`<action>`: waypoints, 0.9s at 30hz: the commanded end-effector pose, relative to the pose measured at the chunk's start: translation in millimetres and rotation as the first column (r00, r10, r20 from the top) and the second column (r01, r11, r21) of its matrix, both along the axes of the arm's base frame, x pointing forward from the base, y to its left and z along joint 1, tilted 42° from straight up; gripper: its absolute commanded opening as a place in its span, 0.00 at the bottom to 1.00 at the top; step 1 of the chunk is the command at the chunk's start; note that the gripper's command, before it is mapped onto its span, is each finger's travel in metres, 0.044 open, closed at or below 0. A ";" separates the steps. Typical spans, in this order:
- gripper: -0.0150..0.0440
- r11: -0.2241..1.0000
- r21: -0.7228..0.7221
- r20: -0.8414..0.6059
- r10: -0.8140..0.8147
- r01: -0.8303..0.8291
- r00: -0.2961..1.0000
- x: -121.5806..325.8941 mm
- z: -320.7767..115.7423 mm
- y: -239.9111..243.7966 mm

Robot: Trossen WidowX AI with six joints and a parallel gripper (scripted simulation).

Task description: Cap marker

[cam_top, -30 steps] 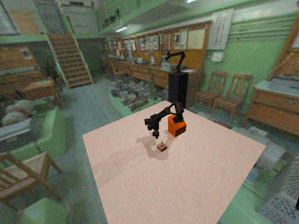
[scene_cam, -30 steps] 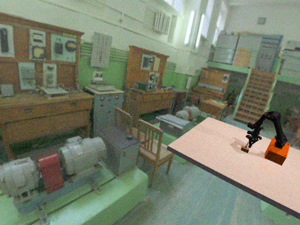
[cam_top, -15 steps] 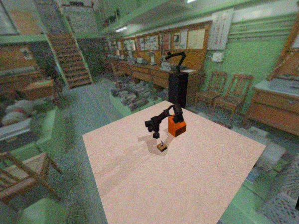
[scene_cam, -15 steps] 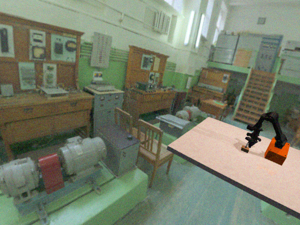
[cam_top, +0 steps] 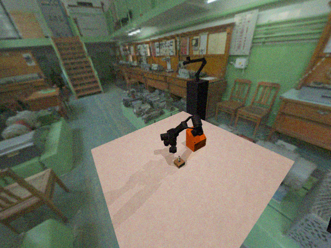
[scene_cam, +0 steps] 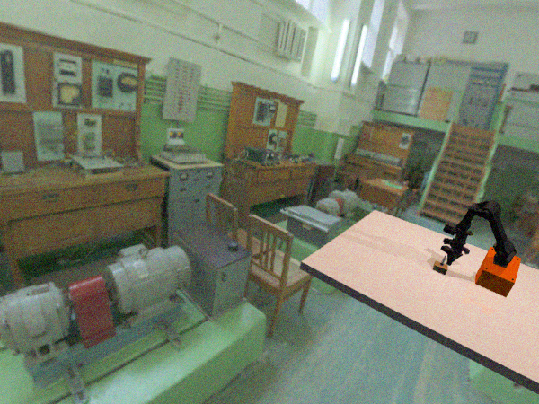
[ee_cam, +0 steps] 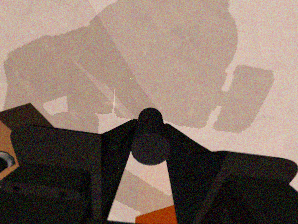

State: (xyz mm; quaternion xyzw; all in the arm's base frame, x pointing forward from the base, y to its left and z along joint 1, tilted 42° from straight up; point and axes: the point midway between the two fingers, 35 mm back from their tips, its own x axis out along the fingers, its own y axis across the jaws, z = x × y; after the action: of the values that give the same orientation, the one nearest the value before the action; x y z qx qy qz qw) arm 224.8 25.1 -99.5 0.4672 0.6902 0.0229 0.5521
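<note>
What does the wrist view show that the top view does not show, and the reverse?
Only the wrist view shows the dark cap pinched between the two fingers. Only the top view shows the marker standing in the holder block, uncapped, and the arm's orange base. Both share the pink table and the gripper shut on the cap.

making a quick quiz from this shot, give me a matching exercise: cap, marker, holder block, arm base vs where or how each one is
Things:
1. cap
2. marker
3. holder block
4. arm base

States:
A. orange box on the table
B. clamped in the end effector
C. small brown block on the table
D. standing upright, no cap on it

Pairs: 1-B, 2-D, 3-C, 4-A
</note>
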 end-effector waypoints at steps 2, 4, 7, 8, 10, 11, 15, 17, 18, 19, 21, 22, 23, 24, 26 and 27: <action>0.25 1.000 -0.003 0.007 0.000 0.000 1.000 1.7 7.3 -8.3; 0.25 1.000 -0.004 0.007 0.000 0.000 1.000 1.7 10.8 -11.9; 0.25 1.000 -0.005 0.007 0.000 0.000 1.000 1.6 16.2 -17.1; 0.25 1.000 -0.005 0.007 0.000 0.000 1.000 1.6 18.1 -18.9; 0.25 1.000 -0.005 0.007 0.000 0.000 1.000 1.3 21.8 -22.3; 0.25 1.000 -0.005 0.007 0.000 0.000 1.000 1.1 23.7 -24.1; 0.25 1.000 -0.005 0.007 0.000 0.000 1.000 0.2 31.4 -30.9; 0.25 1.000 -0.005 0.007 0.001 -0.001 1.000 -0.5 35.4 -34.2; 0.25 1.000 -0.005 0.007 0.001 -0.001 1.000 -0.8 37.5 -35.9; 0.25 1.000 -0.004 0.007 0.001 -0.001 1.000 -1.2 39.5 -37.5; 0.25 1.000 -0.004 0.007 0.001 -0.001 1.000 -1.8 42.2 -39.7; 0.25 1.000 -0.004 0.007 0.001 -0.001 1.000 -1.8 42.6 -39.9; 0.25 1.000 -0.004 0.007 0.001 -0.001 1.000 -1.5 43.1 -39.8; 0.25 1.000 -0.004 0.007 0.001 -0.001 1.000 -0.4 44.6 -39.3; 0.25 1.000 -0.006 0.007 0.000 0.000 1.000 3.5 50.4 -37.4; 0.25 1.000 -0.007 0.007 0.000 0.000 1.000 5.6 53.6 -36.4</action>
State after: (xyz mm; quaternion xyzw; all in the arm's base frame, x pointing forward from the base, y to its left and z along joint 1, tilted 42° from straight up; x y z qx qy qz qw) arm 224.5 -11.1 -54.4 0.4679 0.6893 0.0237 0.5526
